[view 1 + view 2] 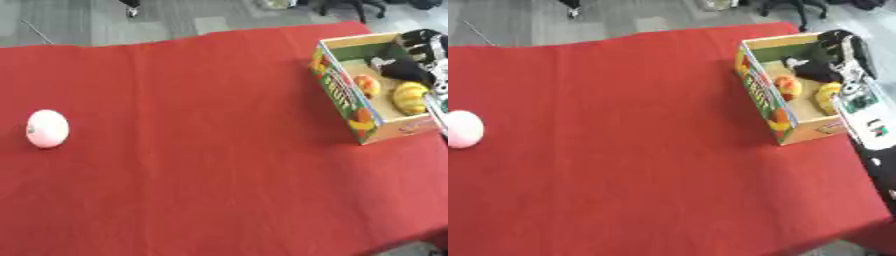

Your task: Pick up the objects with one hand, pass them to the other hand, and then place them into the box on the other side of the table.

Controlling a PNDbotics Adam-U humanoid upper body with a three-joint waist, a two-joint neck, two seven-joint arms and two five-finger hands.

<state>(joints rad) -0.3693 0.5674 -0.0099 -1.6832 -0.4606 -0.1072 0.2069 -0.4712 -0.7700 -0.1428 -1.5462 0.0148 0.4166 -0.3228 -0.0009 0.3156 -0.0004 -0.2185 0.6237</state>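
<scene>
Box (348,102) holding fruit, right hand (826,70) inside, pink ball (47,129) far left

box (342,95) | side panel: printed lettering, blurred | "FRUIT" legible

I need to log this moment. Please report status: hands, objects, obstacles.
Right robot hand inside box, fingers unclear. Left robot hand out of view. Pink ball alone far left. Path clear.

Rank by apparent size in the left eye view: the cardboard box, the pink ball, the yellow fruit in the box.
1. cardboard box
2. pink ball
3. yellow fruit, close to the ball in size and partly hidden, so unsure.
</scene>
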